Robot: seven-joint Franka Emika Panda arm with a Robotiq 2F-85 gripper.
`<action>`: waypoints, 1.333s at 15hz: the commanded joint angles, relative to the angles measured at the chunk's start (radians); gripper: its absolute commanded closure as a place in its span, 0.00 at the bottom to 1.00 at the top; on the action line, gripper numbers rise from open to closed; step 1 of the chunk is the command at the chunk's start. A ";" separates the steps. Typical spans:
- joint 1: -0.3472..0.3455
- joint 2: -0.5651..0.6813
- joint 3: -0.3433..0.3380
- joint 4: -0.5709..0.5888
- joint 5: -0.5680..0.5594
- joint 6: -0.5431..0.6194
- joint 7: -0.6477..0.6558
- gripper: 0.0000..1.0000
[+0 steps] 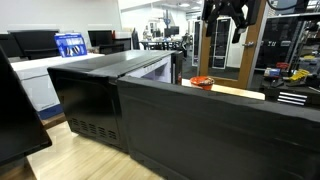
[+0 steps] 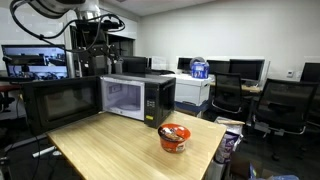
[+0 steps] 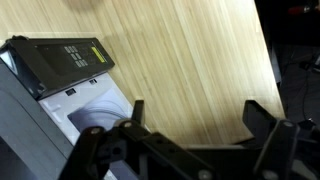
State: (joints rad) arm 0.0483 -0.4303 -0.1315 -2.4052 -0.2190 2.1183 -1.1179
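1 microwave, 1 red bowl

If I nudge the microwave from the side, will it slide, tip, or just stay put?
The microwave is a wide, low box sitting flat on the wooden table, so tipping seems unlikely. It looks heavy; a light nudge would probably barely shift it on the smooth wood.

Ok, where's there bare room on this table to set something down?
The table is bare wood across the front, from the microwave forward and left of the red bowl. It is crowded along the back, which the microwave fills, and at the bowl's corner.
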 commanded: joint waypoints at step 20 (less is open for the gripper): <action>-0.203 0.223 0.027 0.103 -0.104 0.101 1.218 0.00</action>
State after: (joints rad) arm -0.1390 -0.2315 -0.1157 -2.3232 -0.3282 2.2038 -0.0095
